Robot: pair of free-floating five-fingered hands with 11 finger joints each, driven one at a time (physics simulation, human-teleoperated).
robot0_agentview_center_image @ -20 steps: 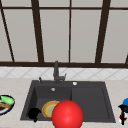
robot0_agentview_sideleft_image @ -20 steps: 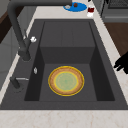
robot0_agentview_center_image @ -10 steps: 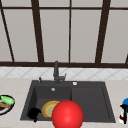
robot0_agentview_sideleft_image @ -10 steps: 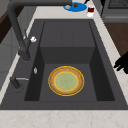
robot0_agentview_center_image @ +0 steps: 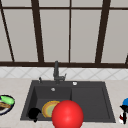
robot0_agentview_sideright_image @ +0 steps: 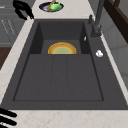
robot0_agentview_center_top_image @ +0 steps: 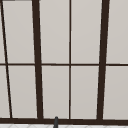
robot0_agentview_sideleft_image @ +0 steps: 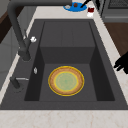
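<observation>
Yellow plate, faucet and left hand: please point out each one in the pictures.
Yellow plate [robot0_agentview_sideleft_image: 66, 80], left side view, on its green centre.
Faucet [robot0_agentview_center_image: 56, 71], front view, on its upright stem.
Left hand [robot0_agentview_center_image: 33, 113], front view, on the palm.

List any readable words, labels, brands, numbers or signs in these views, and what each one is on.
None: no text can be read on anything.
The yellow plate in the sink, the faucet, the blue plate and the plate of food on the counter are plain.
The window bears no sign.
</observation>
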